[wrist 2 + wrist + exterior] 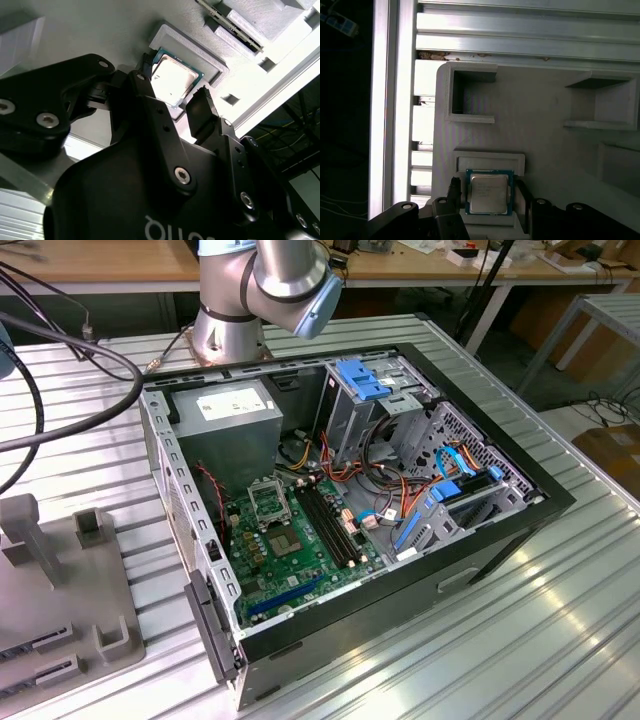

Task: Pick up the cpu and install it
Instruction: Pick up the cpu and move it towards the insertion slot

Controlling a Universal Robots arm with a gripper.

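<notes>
In the first wrist view the tool [487,186] hangs low over the grey holder [540,145], its fingers [453,190] spread on either side of the cpu [489,194] and apparently clear of its edges. The cpu lies flat in the holder's shallow recess.

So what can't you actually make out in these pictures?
- One edge of the cpu: in the second wrist view the black body of the gripper covers it.
- The socket on the motherboard: too small in the exterior view to tell its pins apart.
- The arm: cut off by the exterior view's top edge.
</notes>
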